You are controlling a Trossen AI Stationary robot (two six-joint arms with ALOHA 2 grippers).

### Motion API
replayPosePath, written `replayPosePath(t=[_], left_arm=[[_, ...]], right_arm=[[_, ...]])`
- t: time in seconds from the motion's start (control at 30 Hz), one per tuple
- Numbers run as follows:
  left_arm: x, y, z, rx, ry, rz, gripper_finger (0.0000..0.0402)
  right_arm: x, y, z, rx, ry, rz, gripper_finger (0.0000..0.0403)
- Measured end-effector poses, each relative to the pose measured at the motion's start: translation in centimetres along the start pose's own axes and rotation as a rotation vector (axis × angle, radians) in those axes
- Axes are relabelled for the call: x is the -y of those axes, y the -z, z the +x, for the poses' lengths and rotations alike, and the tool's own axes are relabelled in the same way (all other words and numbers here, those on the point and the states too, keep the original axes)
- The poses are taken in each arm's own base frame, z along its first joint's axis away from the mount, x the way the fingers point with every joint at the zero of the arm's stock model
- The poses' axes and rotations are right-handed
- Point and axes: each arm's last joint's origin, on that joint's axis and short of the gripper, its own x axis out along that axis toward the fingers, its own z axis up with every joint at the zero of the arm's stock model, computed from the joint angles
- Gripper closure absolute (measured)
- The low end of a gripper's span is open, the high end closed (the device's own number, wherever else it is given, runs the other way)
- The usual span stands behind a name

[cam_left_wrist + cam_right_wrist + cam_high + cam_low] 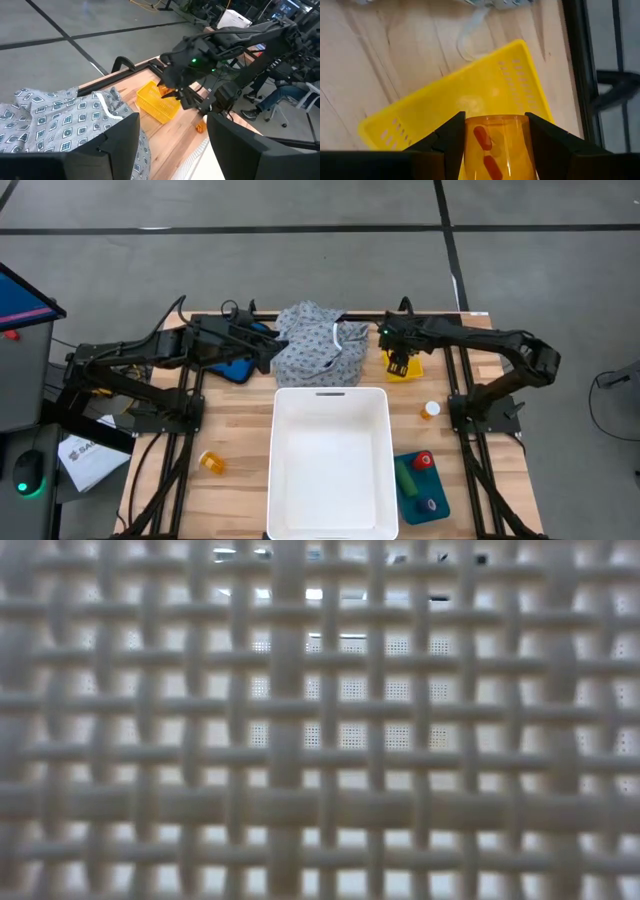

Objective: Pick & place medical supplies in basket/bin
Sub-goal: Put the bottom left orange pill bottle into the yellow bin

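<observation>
A grey-white dotted garment (pixel 320 345) lies crumpled at the table's far middle. My left gripper (pixel 272 348) hovers open beside its left edge, with nothing between the fingers (pixel 172 122). My right gripper (pixel 398 363) is shut on an orange pill bottle (pixel 495 150) with red capsules inside, above a small yellow basket (pixel 470 95). One more orange bottle (pixel 213 463) lies left of the white bin (pixel 330 395), another (pixel 430 410) to its right. Red, green and purple cylinders rest on a blue tray (pixel 420 485). My right gripper pinches the pill bottle by its opposite side walls (pixel 470 145) between the two fingers. The fingers come steeply from above, pointing down. The bottle is held over the yellow basket's floor; whether it touches the basket I cannot tell.
The white bin's woven wall (pixel 320 720) fills the low view and hides only part of what is behind it. A blue object (pixel 235 368) lies under my left arm. Both arm frames flank the bin. Bare wood shows at the near left.
</observation>
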Motion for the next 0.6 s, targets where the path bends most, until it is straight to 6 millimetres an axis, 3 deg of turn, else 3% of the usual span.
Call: replayPosePath(t=[0.33, 0.6], left_arm=[[0.2, 0.4, -0.2, -0.027, 0.002, -0.01, 0.0179], [0.2, 0.5, -0.2, -0.03, 0.0, -0.008, 0.0179]], right_arm=[[-0.4, -1.0, 2.3, -0.032, -0.008, -0.124, 0.0215], [-0.4, -1.5, 3.0, -0.019, 0.026, -0.13, 0.0198]])
